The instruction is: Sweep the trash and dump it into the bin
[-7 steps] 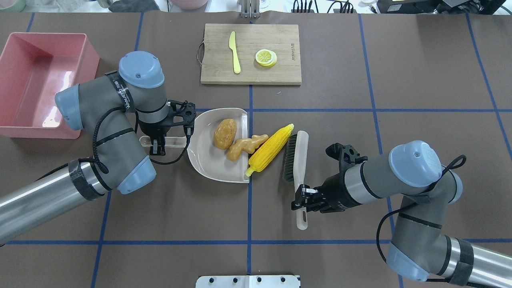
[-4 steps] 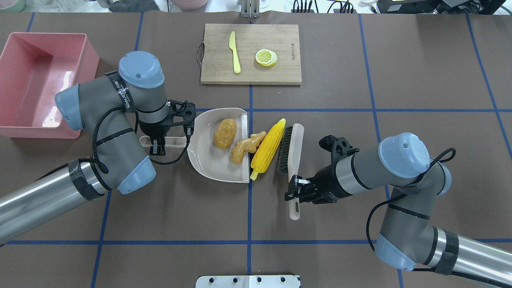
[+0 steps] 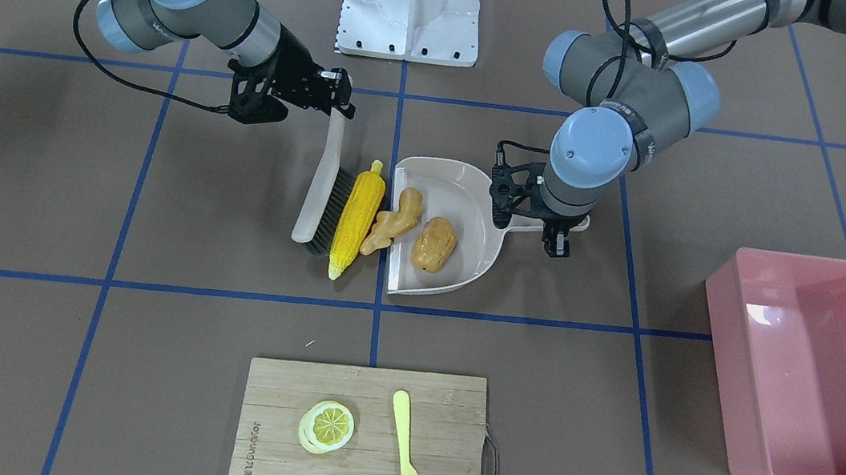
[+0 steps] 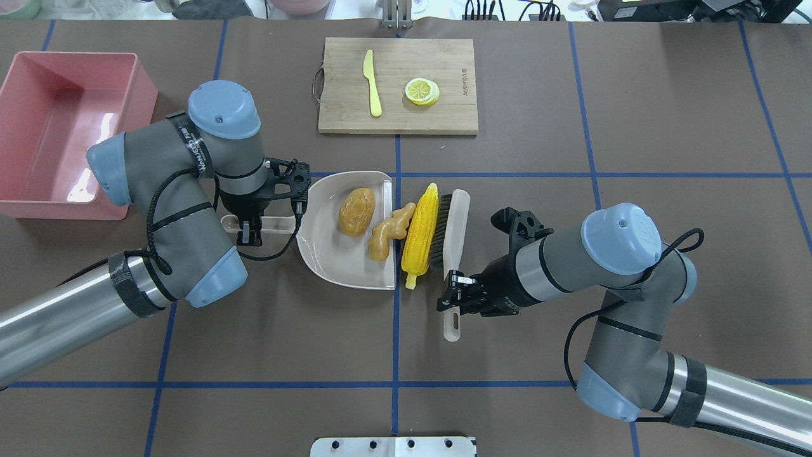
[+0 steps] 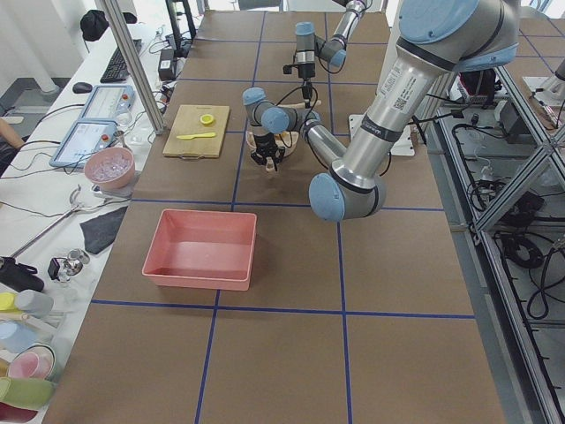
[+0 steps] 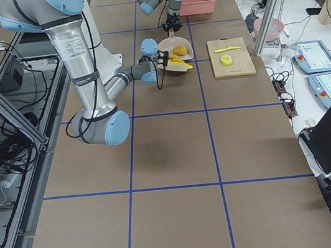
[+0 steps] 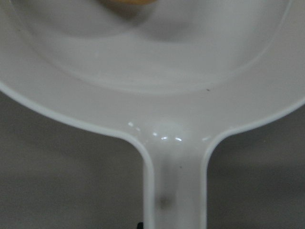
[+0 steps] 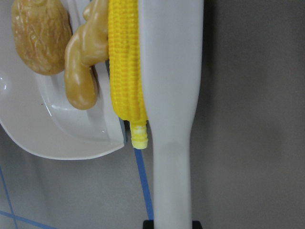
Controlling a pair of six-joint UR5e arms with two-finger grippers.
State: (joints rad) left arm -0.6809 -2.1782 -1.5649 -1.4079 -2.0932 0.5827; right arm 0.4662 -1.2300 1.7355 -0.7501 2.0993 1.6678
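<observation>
The brown potato (image 4: 356, 211) lies in the beige dustpan (image 4: 317, 254). The tan ginger root (image 4: 390, 230) straddles the pan's open lip. The yellow corn cob (image 4: 422, 233) lies on the table just outside the lip, pressed between the ginger and the brush (image 4: 455, 222). My right gripper (image 4: 453, 298) is shut on the brush handle. My left gripper (image 4: 248, 230) is shut on the dustpan handle (image 7: 174, 191). The right wrist view shows the corn (image 8: 125, 71) against the brush back (image 8: 171, 95). The pink bin (image 4: 60, 211) stands at the far left and has nothing in it.
A wooden cutting board (image 4: 444, 117) lies at the back centre with a yellow knife (image 4: 372, 82) and a lemon slice (image 4: 422, 91). A white mounting plate (image 4: 393, 446) sits at the near edge. Blue tape lines cross the brown table.
My right gripper has swept the brush leftward. It pushed the corn and ginger toward the dustpan lip, and the corn turned parallel to the lip. The left arm and the pan stayed still.
</observation>
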